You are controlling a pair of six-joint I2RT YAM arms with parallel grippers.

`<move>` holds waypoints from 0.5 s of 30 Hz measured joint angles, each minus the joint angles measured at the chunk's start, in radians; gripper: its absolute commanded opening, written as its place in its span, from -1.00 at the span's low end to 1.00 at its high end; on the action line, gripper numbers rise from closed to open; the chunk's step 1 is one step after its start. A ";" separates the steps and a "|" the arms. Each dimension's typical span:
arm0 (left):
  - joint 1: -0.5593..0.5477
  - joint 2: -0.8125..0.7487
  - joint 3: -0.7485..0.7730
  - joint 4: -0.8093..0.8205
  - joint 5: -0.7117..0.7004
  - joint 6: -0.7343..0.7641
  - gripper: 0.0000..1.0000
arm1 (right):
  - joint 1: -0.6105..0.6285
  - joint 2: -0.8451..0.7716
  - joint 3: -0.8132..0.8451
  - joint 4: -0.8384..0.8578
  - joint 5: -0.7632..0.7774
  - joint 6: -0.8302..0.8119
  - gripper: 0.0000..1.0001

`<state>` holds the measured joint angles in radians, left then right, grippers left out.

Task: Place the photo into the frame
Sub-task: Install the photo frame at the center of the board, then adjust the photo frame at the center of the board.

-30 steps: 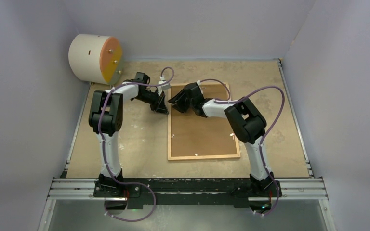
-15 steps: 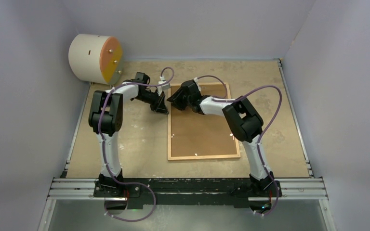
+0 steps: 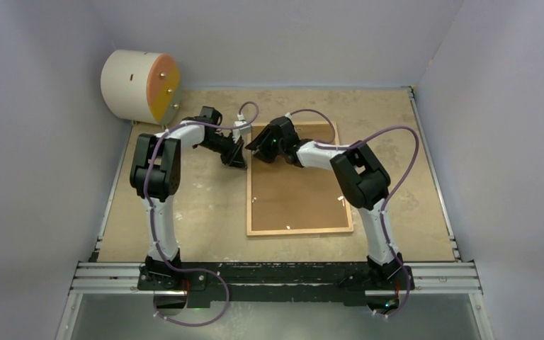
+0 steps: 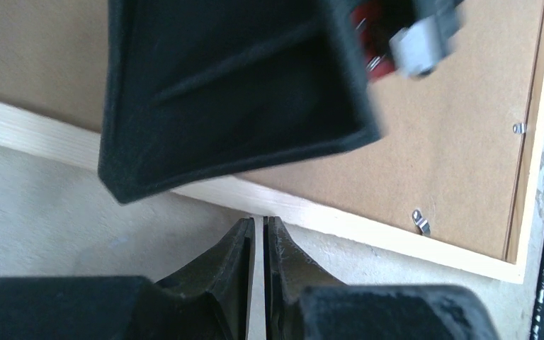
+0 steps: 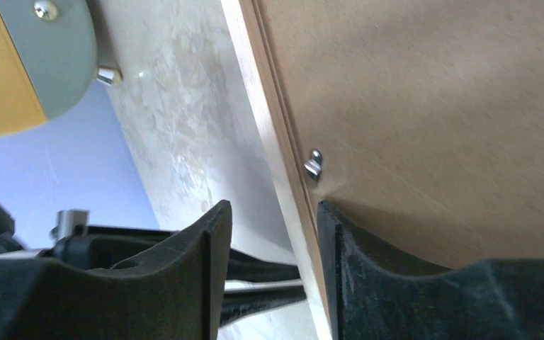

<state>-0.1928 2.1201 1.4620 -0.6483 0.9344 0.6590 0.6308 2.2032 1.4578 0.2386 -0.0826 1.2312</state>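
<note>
Edging toward the frame (image 3: 299, 230)'s far corner, my half-open right gripper (image 5: 273, 212) is straddling its rail, left gripper (image 4: 258, 227) shut and empty; backing (image 3: 297, 191) is covering the frame, photo nowhere visible.

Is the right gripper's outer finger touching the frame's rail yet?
Apart. The right wrist view shows bare table between the frame rail and the outer finger of the right gripper, whose open jaws straddle that rail.

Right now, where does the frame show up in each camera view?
Top external: the frame lies flat mid-table, back side up.
Left wrist: its light-wood rail crosses diagonally, just beyond the left gripper.
Right wrist: a rail runs down between the right gripper fingers.
Shared landmark: the brown backing board inside it.
</note>
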 measured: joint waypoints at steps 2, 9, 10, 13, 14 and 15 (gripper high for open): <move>-0.003 -0.003 -0.006 -0.024 -0.027 0.014 -0.74 | -0.011 -0.028 -0.028 -0.009 -0.021 -0.019 0.15; -0.019 -0.017 -0.058 -0.064 -0.040 0.018 -0.72 | -0.135 -0.245 -0.159 -0.091 -0.020 -0.140 0.52; -0.021 -0.021 -0.066 -0.061 -0.041 0.018 -0.72 | -0.172 -0.287 -0.184 -0.100 -0.008 -0.157 0.55; -0.031 -0.044 -0.096 -0.048 -0.054 0.019 -0.72 | -0.292 -0.399 -0.262 -0.112 0.037 -0.213 0.61; -0.036 -0.051 -0.103 -0.047 -0.061 0.019 -0.72 | -0.338 -0.410 -0.272 -0.116 0.050 -0.224 0.63; -0.041 -0.060 -0.114 -0.043 -0.069 0.020 -0.72 | -0.385 -0.422 -0.283 -0.126 0.074 -0.246 0.67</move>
<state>-0.2337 2.0602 1.3483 -0.6910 0.8650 0.6792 0.2462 1.7809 1.1751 0.1127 -0.0082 0.9852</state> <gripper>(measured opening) 0.136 0.799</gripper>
